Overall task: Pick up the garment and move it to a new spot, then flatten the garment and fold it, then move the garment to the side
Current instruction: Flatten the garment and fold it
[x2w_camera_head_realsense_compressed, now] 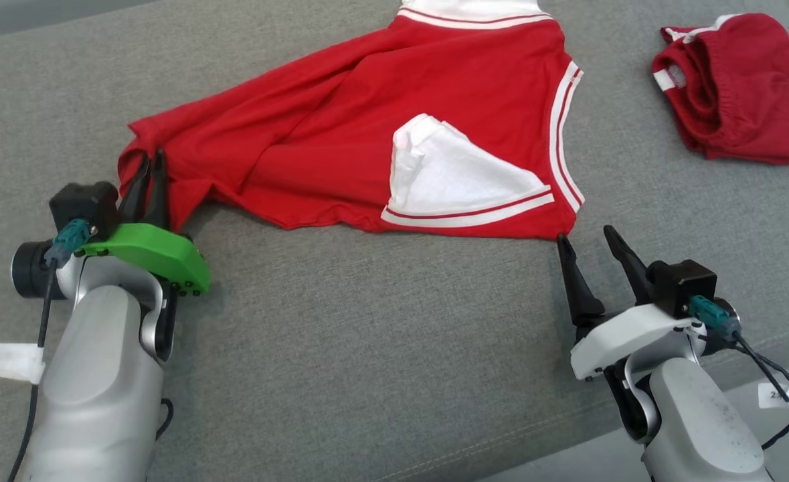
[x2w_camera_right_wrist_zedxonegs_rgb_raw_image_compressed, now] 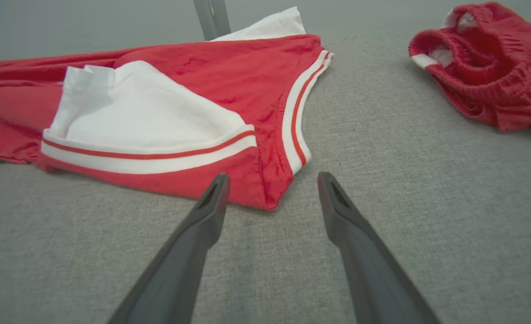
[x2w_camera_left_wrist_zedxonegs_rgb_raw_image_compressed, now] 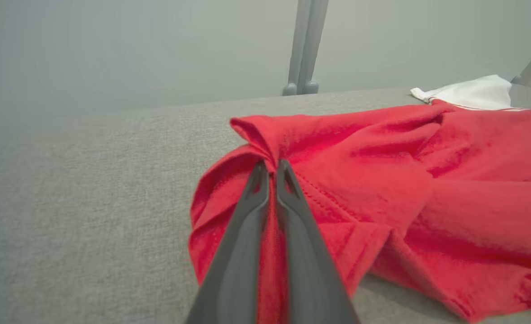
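The garment (x2w_camera_head_realsense_compressed: pixel 367 127) is a red sleeveless top with white striped trim, spread across a grey cushion with wrinkles toward its left end. My left gripper (x2w_camera_head_realsense_compressed: pixel 152 159) is shut on the garment's left corner, and the left wrist view shows red cloth (x2w_camera_left_wrist_zedxonegs_rgb_raw_image_compressed: pixel 382 180) pinched between the closed fingers (x2w_camera_left_wrist_zedxonegs_rgb_raw_image_compressed: pixel 265 189). My right gripper (x2w_camera_head_realsense_compressed: pixel 589 237) stands open just short of the garment's near right corner (x2w_camera_right_wrist_zedxonegs_rgb_raw_image_compressed: pixel 270 198), fingertips apart and touching nothing. A white lining flap (x2w_camera_right_wrist_zedxonegs_rgb_raw_image_compressed: pixel 139 112) is turned outward near that corner.
A second red garment (x2w_camera_head_realsense_compressed: pixel 742 87) with an elastic band lies bunched at the far right of the grey cushion (x2w_camera_head_realsense_compressed: pixel 367 348). The cushion's front edge runs past the lower right corner. A grey post (x2w_camera_left_wrist_zedxonegs_rgb_raw_image_compressed: pixel 306 45) rises behind the cushion.
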{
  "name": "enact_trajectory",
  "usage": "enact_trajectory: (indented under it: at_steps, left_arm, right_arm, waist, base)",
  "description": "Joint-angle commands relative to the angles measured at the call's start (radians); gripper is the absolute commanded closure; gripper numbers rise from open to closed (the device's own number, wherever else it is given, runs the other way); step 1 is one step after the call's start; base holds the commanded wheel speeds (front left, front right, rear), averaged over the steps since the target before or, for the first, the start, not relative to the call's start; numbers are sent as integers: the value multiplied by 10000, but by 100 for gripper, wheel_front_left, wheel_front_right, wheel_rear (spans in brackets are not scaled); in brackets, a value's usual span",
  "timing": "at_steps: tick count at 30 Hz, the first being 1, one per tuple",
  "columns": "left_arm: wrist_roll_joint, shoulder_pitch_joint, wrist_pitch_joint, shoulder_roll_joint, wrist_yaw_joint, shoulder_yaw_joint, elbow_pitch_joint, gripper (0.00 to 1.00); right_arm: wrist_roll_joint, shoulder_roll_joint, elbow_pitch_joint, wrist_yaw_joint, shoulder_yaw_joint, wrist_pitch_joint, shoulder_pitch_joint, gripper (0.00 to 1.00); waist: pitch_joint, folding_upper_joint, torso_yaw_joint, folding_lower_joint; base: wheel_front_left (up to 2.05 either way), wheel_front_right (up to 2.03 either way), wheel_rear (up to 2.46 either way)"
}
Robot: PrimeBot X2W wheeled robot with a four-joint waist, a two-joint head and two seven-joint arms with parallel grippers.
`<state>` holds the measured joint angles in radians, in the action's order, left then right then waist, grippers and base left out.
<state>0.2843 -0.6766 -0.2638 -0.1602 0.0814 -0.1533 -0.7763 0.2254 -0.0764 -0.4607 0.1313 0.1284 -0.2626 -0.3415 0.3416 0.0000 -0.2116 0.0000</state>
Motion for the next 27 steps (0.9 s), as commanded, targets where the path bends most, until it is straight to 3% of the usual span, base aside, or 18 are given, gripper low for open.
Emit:
enact_trajectory:
  at_steps: [1,9,10,11,18,27]
  left_arm:
    - [9,149,-6,-1,-70,131,41,100]
    - [-16,1188,-6,-43,-385,923,-165,100]
    - [-57,1262,-5,-66,-433,989,-202,54]
    - [-80,1348,-5,-48,-454,1050,-210,0]
    - [-543,2165,-6,283,-496,1093,388,0]
    - [-1285,2647,-5,870,-61,203,709,0]
  right_arm:
    - [-39,-65,-66,-12,-7,-30,148,0]
    - [96,-54,-384,-12,284,-29,295,0]
    - [109,-54,-427,-12,290,-29,310,0]
    - [126,-53,-463,-12,296,-30,318,0]
    - [184,-42,-600,-12,202,-30,564,0]
    - [186,35,-614,-12,268,-30,546,0]
  waist:
    - [-301,0,459,0]
    - [-973,0,1131,0]
    - [-1033,0,1176,0]
    - [-1089,0,1212,0]
    - [-1483,0,1391,0]
    - [-1542,0,1269,0]
  base:
    - [0,0,0]
    - [0,0,0]
    - [0,0,0]
    - [0,0,0]
    - [0,0,0]
    - [0,0,0]
